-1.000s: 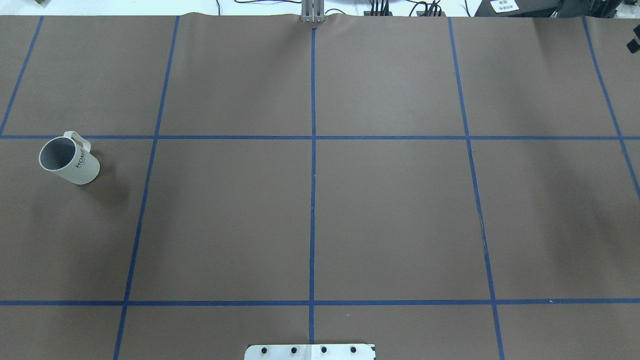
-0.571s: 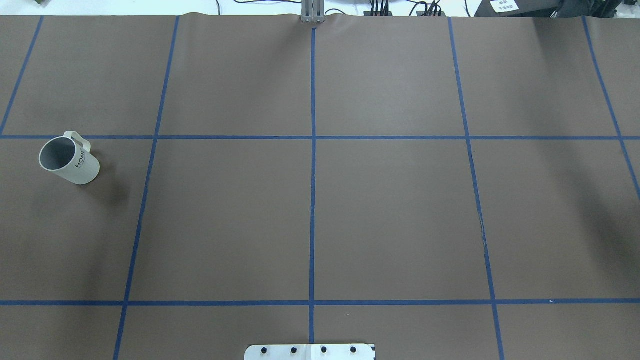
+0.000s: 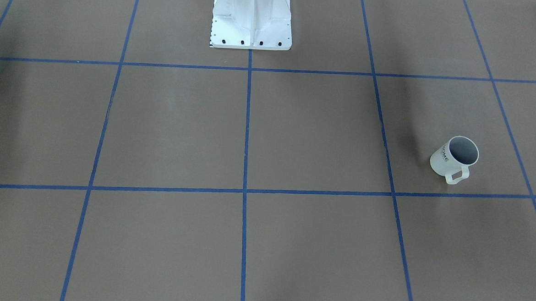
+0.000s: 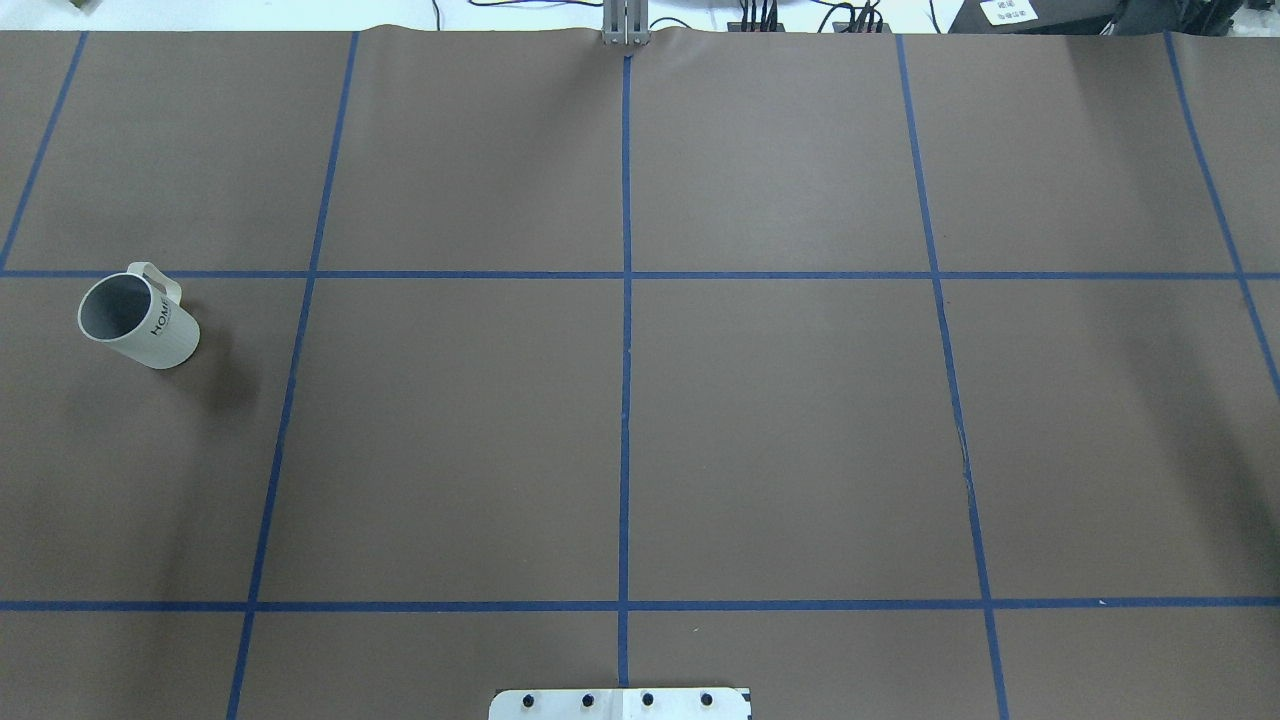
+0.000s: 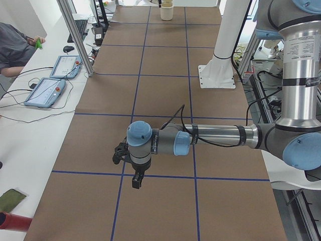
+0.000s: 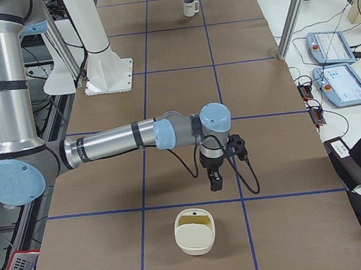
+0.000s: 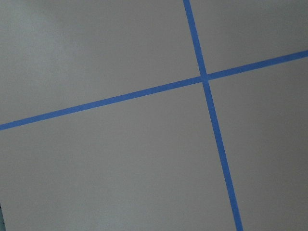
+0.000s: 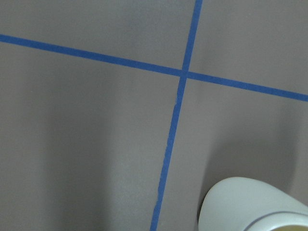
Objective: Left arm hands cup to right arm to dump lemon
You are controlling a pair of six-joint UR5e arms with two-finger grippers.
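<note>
The white smooth cup (image 4: 150, 330) with "HOME" lettering stands upright at the table's left side, with only its grey inside showing. It also shows in the front view (image 3: 451, 160) and far off in the exterior right view (image 6: 191, 6). No lemon shows in it. The left gripper (image 5: 136, 181) points down over a tape line and shows only in the exterior left view, where the cup does not show. The right gripper (image 6: 215, 183) points down just beyond a cream container (image 6: 195, 233). I cannot tell whether either gripper is open or shut.
The cream container, yellowish inside, also shows at the right wrist view's bottom corner (image 8: 250, 207) and far off in the exterior left view (image 5: 167, 11). The white robot base (image 3: 251, 26) stands at mid-table. Tablets (image 6: 340, 73) and cables lie along the operators' side.
A black part at the overhead view's right edge a second ago has gone out of view, and shadows on the right have shifted. The cup has not moved.
</note>
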